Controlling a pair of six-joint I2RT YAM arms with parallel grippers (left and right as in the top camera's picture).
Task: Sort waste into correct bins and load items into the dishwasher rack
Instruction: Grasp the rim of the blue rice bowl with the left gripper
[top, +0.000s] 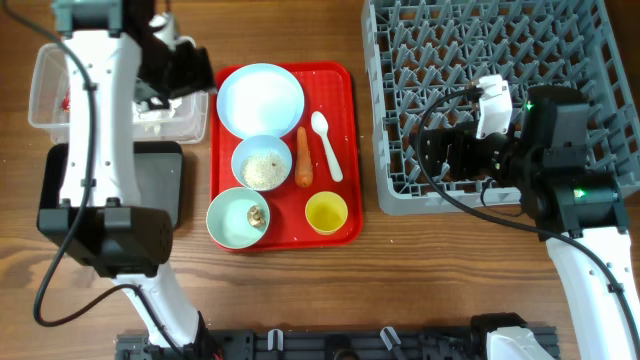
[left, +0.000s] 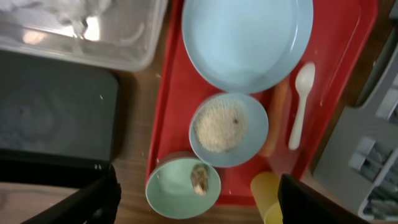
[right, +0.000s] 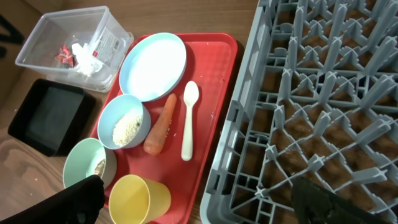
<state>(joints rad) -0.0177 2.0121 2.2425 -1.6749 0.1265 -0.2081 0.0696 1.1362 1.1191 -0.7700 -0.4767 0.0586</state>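
Left gripper (left: 196, 183), right gripper (right: 196, 186) splayed empty — glossy red tray (right: 214, 93), latticed grey rack (top: 400, 200)

A brown wooden table (top: 450, 280) is carrying four things. A clear plastic tub (top: 42, 85) is sitting at the left, with a shallow black tray (top: 160, 185) lying just beside it. A flat red serving tray (top: 345, 130) is resting in the middle, and a grey dishwasher rack (top: 590, 90) is standing at the right.
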